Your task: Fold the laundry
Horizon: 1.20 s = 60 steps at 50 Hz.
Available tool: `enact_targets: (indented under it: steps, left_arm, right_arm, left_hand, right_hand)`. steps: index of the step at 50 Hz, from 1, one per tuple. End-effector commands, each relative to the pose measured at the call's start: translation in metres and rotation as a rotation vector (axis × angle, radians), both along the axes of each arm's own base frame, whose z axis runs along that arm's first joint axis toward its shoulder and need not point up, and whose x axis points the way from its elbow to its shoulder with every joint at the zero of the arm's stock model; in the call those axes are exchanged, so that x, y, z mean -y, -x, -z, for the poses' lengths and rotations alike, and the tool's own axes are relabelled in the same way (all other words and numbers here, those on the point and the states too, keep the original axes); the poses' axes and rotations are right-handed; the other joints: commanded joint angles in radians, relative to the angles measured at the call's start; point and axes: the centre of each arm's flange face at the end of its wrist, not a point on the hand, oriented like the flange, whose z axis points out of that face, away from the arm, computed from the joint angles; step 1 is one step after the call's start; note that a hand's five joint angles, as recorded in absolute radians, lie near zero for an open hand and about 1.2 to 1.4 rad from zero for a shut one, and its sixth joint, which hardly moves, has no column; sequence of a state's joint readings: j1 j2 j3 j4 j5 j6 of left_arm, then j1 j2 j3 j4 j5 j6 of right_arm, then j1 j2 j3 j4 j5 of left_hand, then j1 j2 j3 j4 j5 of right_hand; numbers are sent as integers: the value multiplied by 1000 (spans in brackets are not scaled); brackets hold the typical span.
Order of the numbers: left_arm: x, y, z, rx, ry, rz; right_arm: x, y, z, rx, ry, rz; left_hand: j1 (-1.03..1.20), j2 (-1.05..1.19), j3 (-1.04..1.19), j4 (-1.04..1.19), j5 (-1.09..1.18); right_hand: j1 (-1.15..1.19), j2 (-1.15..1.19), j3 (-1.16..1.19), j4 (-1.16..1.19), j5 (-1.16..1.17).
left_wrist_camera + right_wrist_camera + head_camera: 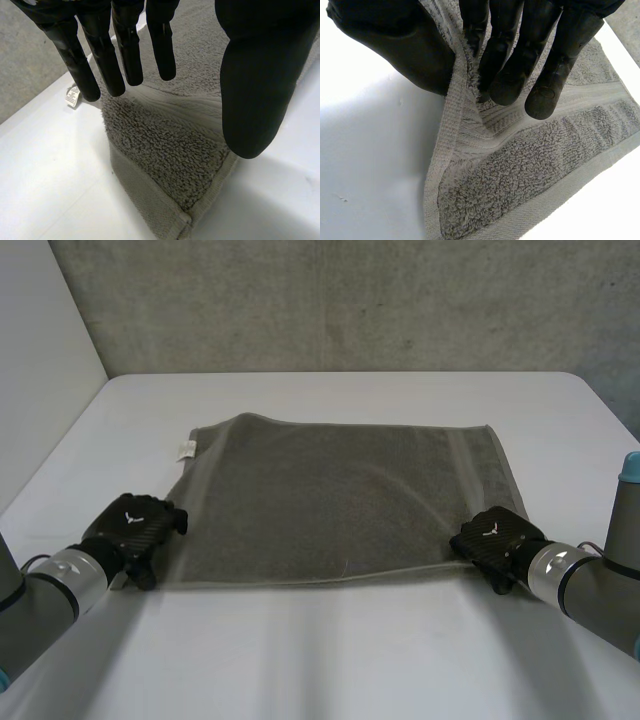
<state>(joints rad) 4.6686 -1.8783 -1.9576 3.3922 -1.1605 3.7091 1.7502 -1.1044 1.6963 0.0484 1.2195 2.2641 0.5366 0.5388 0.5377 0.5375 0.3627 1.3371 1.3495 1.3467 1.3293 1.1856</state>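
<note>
While the grey towel [340,500] lies spread flat on the white table [330,650], the left hand [135,524] hovers at its near left corner, fingers straight and loose; the right hand [495,536] pinches the near right corner between thumb and fingers

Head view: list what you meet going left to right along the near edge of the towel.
left hand → towel → right hand

Across the middle of the worktop [330,660], a towel [340,500] laid flat; at its near-left corner the left robot hand [135,525], at its near-right corner the right robot hand [497,537].
</note>
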Motion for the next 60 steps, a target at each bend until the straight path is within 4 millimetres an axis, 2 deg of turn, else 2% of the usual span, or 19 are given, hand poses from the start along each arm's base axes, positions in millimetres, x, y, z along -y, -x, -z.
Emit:
enact_targets:
  steps: [1, 23, 28, 30, 31, 33, 34, 35, 36, 38, 42, 50, 55, 57, 60]
  left_arm:
    - [0, 0, 6, 3, -18, 3]
    - [15, 1, 18, -1, -14, -4]
    - [21, 2, 19, -6, 29, -3]
    - [24, 3, 18, -9, 60, -2]
    - [24, 3, 18, -9, 60, -2]
    - [27, 3, 16, -13, 81, -5]
    - [27, 3, 16, -13, 81, -5]
    - [27, 3, 15, -19, 86, -7]
    - [27, 3, 15, -19, 86, -7]
    - [27, 4, 11, -33, 91, -11]
    - [27, 3, 5, -53, 97, -22]
    - [19, -1, -8, -68, 103, -41]
    - [-3, -3, -12, -52, 27, -37]
    - [-8, -3, -13, -54, 1, -36]
    - [-13, -6, -17, -57, -12, -45]
  right_arm:
    - [0, 0, 1, 0, -2, 0]
    - [0, 0, 1, 0, -2, 1]
    - [0, 0, 1, -1, -4, 1]
    - [0, 1, 1, -2, -4, 3]
    - [1, 0, 1, -1, -2, 3]
    - [0, 1, 0, -1, -2, 3]
    - [1, 1, 0, -2, -2, 5]
    - [1, 1, 0, -2, -2, 5]
    - [1, 1, 0, -2, -2, 5]
    - [1, 1, 0, -3, -2, 7]
    - [4, 4, -2, -3, 7, 18]
    - [4, 8, -16, -5, 21, 33]
    - [-8, 14, -28, -26, -57, 34]
    - [-17, 17, -38, -21, -104, 33]
    - [-18, 18, -42, -19, -105, 32]
  left_hand:
    - [82, 80, 81, 81, 81]
    - [114, 112, 113, 113, 114]
    - [264, 262, 263, 263, 263]
    - [434, 431, 432, 433, 433]
    - [434, 432, 433, 433, 434]
    - [607, 605, 606, 606, 606]
    - [608, 605, 606, 607, 607]
    - [715, 713, 714, 714, 715]
    - [716, 714, 715, 715, 716]
    - [859, 857, 858, 858, 859]
    - [860, 857, 859, 859, 859]
    - [860, 857, 859, 859, 859]
    - [860, 857, 859, 859, 859]
    - [860, 857, 859, 859, 859]
    - [860, 857, 859, 859, 859]
  right_hand:
    - [59, 47, 50, 67, 36]
    - [59, 47, 50, 67, 36]
    - [59, 47, 50, 67, 36]
    - [59, 47, 50, 67, 36]
    - [59, 47, 50, 67, 36]
    - [59, 47, 50, 67, 36]
    - [59, 47, 50, 67, 36]
    - [59, 47, 50, 67, 36]
    - [59, 47, 50, 67, 36]
    - [59, 47, 50, 67, 36]
    - [59, 47, 50, 67, 36]
    - [59, 47, 50, 67, 36]
    - [59, 47, 50, 67, 36]
    - [59, 47, 50, 67, 36]
    - [59, 47, 50, 67, 36]
